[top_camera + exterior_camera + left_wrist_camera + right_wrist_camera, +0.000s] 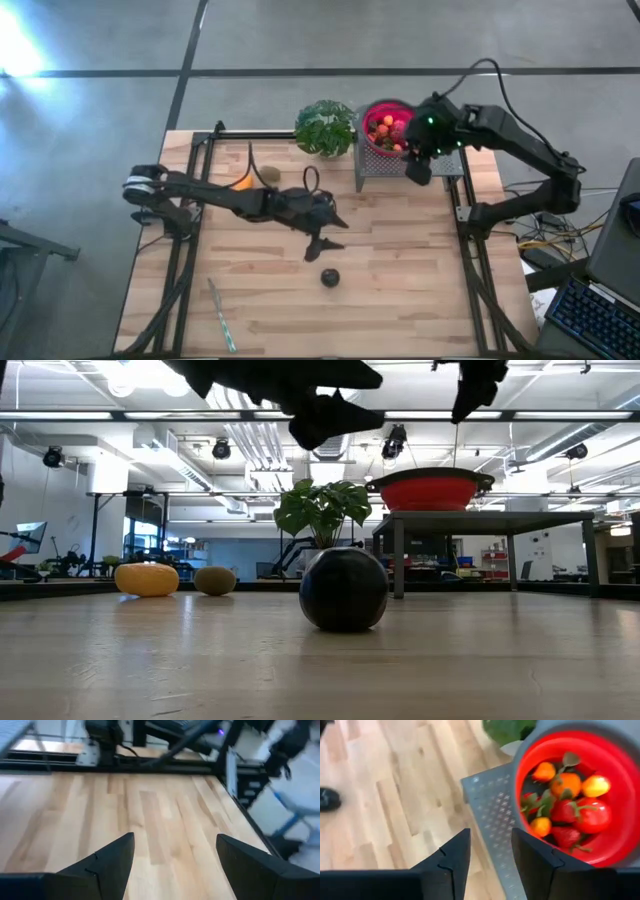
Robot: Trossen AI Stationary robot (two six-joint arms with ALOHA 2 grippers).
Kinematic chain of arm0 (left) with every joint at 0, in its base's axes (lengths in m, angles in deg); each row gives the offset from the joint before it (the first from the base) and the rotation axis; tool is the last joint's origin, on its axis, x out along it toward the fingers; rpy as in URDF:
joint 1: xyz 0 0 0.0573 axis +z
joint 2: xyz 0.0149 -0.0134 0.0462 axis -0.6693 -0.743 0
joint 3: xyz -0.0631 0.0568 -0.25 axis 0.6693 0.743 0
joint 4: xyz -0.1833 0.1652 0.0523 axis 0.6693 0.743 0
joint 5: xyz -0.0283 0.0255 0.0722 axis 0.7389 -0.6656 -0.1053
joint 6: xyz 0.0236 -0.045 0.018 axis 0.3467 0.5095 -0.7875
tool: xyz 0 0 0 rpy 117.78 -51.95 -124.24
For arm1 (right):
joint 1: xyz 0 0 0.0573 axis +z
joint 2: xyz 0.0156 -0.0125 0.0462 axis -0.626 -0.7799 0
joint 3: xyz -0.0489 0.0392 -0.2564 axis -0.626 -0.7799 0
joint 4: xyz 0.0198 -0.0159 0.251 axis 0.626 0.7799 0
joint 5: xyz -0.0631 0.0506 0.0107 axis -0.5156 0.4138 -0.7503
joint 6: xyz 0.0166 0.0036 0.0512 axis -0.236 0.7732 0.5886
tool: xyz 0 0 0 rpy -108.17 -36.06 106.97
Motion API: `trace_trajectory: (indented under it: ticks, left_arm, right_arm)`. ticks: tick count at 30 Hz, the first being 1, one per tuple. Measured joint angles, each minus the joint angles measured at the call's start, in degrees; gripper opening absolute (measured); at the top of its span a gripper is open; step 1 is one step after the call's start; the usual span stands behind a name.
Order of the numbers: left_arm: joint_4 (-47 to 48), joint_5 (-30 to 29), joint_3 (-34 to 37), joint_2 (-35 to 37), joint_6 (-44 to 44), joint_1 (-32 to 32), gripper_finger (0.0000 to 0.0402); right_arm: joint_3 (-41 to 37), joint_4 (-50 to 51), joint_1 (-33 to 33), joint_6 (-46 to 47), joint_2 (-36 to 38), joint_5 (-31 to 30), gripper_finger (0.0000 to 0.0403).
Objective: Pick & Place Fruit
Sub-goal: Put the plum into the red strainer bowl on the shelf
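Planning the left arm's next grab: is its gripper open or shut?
Open. The left gripper shows a wide gap between its fingers, nothing held, only bare table ahead.

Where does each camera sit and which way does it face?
High: above the table, straight down; both arms, bowl, dark fruit.
Low: table height, level across; dark fruit close, bowl behind, arms overhead.
Left wrist: over bare table; left gripper, jaws open.
Right wrist: down at bowl; right gripper, jaws open.
Shared: bowl in high, low, right wrist.

No text, label, brand or number can be read in any of the views. Nothing on the table carries legible writing.
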Motion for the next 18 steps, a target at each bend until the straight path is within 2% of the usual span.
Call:
trace_trajectory:
  ticks: [3, 8, 10, 14, 18]
  left_arm:
    - [2.1, -3.4, 0.0, 0.0, -2.5, -2.9, 0.0287]
    - [6.1, -21.4, 0.0, 0.0, -10.9, -10.9, 0.0287]
    - [5.6, -26.7, 0.0, -0.1, -12.2, -13.6, 0.0287]
    - [4.6, -28.4, 0.0, -0.2, -8.1, -15.8, 0.0287]
    - [7.4, -28.4, 0.0, -0.2, -2.7, -15.9, 0.0298]
  right_arm:
    - [-3.2, -1.1, 1.1, 0.1, 2.4, 0.0, 0.0129]
    - [-6.7, -2.0, 1.2, 0.1, 4.8, 0.0, 0.0123]
    - [-7.5, -2.9, 1.1, -0.3, 5.3, -0.2, 0.0123]
    - [-7.9, -3.3, 1.1, -0.2, 5.5, -0.3, 0.0131]
    - [-7.8, -4.0, 1.1, -0.1, 5.4, -1.3, 0.0145]
